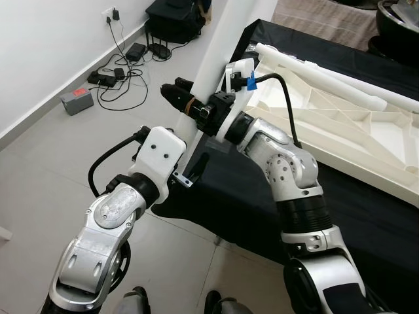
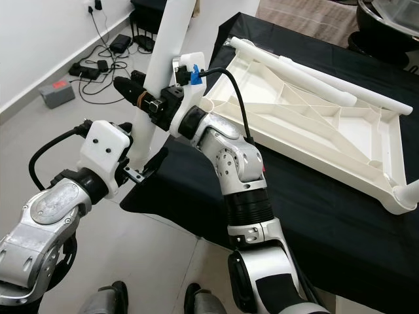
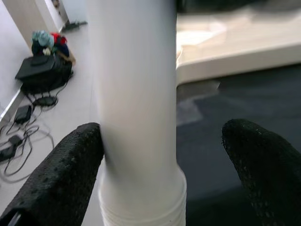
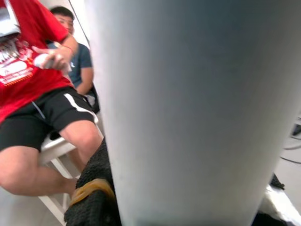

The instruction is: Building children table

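A long white table leg (image 1: 216, 52) stands tilted at the near left corner of the black cloth. My right gripper (image 1: 180, 93) is shut on it from the right, and its black fingertips poke out past the leg's left side. Lower down, my left gripper (image 1: 194, 169) is open around the same leg. In the left wrist view one finger (image 3: 70, 174) touches the leg (image 3: 136, 117) and the other finger (image 3: 263, 160) stands well apart. The white tabletop (image 1: 340, 124) lies upside down on the cloth, ribs up, with another white leg (image 1: 327, 72) lying along its far edge.
The black cloth (image 1: 366, 216) covers the work surface to my right. On the tiled floor to the left lie cables and adapters (image 1: 118, 72), a grey box (image 1: 77, 100) and a black bag (image 1: 173, 19). Two people sit nearby, one in a red shirt (image 4: 28, 61).
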`<state>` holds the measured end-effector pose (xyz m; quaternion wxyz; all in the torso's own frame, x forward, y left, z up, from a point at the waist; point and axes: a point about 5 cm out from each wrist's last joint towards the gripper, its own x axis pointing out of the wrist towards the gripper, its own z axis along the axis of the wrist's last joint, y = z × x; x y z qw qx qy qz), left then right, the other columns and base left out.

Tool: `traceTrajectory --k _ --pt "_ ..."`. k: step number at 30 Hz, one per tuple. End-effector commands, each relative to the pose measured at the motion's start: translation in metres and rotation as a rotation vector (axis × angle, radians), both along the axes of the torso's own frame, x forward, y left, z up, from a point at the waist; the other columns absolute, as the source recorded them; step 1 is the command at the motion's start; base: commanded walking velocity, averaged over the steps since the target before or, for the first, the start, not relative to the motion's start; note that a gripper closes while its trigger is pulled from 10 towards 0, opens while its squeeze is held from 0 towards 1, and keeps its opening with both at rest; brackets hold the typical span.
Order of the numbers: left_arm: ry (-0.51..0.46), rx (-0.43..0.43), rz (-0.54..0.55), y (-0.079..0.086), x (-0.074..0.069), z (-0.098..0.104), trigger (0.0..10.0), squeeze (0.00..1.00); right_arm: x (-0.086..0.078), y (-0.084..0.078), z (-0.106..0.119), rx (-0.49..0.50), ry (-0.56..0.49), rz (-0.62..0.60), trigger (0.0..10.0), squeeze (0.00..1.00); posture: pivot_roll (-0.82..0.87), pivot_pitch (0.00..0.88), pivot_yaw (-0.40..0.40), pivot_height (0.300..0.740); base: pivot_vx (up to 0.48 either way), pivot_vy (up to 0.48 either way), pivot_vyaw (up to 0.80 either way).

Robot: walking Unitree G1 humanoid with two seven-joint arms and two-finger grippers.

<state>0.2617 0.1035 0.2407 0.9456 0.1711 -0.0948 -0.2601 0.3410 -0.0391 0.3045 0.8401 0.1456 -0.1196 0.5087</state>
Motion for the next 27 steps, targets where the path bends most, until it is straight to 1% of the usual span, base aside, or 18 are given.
traceTrajectory --k 1,2,3,4,5,6,9,10,11,23,24,25,27 --pt "0.068 0.032 -0.043 -0.003 0.000 -0.015 10.0 0.00 -0.011 0.008 0.022 0.049 -0.074 0.071 10.0 0.00 0.06 0.195 -0.126 0.740 0.000 0.000 0.00" --pt "0.068 0.032 -0.043 -0.003 0.000 -0.015 10.0 0.00 -0.011 0.008 0.022 0.049 -0.074 0.071 10.0 0.00 0.06 0.195 -0.126 0.740 0.000 0.000 0.00" --pt "0.064 0.043 -0.008 0.005 0.005 -0.015 10.0 0.00 -0.012 0.008 0.022 0.051 -0.076 0.079 10.0 0.00 0.06 0.194 -0.125 0.740 0.000 0.000 0.00" --pt "0.064 0.043 -0.008 0.005 0.005 -0.015 10.0 0.00 -0.012 0.008 0.022 0.051 -0.076 0.079 10.0 0.00 0.06 0.194 -0.125 0.740 0.000 0.000 0.00" --pt "0.061 0.049 0.015 0.010 0.008 -0.015 10.0 0.00 -0.013 0.008 0.023 0.052 -0.079 0.083 10.0 0.00 0.06 0.194 -0.125 0.740 0.000 0.000 0.00" --pt "0.061 0.049 0.015 0.010 0.008 -0.015 10.0 0.00 -0.013 0.008 0.023 0.052 -0.079 0.083 10.0 0.00 0.06 0.194 -0.125 0.740 0.000 0.000 0.00" --pt "0.043 0.056 0.059 0.019 0.018 -0.014 10.0 0.00 -0.016 0.010 0.022 0.054 -0.080 0.098 10.0 0.00 0.06 0.191 -0.125 0.740 0.000 0.000 0.00" --pt "0.043 0.056 0.059 0.019 0.018 -0.014 10.0 0.00 -0.016 0.010 0.022 0.054 -0.080 0.098 10.0 0.00 0.06 0.191 -0.125 0.740 0.000 0.000 0.00" --pt "0.038 0.057 0.061 0.020 0.019 -0.013 0.0 0.00 -0.016 0.010 0.022 0.053 -0.081 0.102 10.0 0.00 0.05 0.189 -0.121 0.740 0.000 0.000 0.00" --pt "-0.003 0.058 0.037 0.017 0.021 -0.010 0.0 0.00 -0.018 0.011 0.020 0.046 -0.083 0.102 10.0 0.00 0.05 0.185 -0.121 0.740 0.000 0.000 0.00" --pt "-0.007 0.070 0.031 0.016 0.021 -0.010 0.0 0.00 -0.018 0.011 0.020 0.042 -0.085 0.100 10.0 0.00 0.05 0.185 -0.121 0.740 0.000 0.000 0.00" --pt "-0.005 0.074 0.025 0.015 0.020 -0.009 10.0 0.00 -0.017 0.011 0.018 0.034 -0.084 0.097 10.0 0.00 0.05 0.183 -0.121 0.740 0.000 0.000 0.00" --pt "-0.010 0.077 0.020 0.013 0.020 -0.009 10.0 0.00 -0.016 0.010 0.016 0.027 -0.082 0.089 10.0 0.00 0.05 0.183 -0.121 0.740 0.000 0.000 0.00"
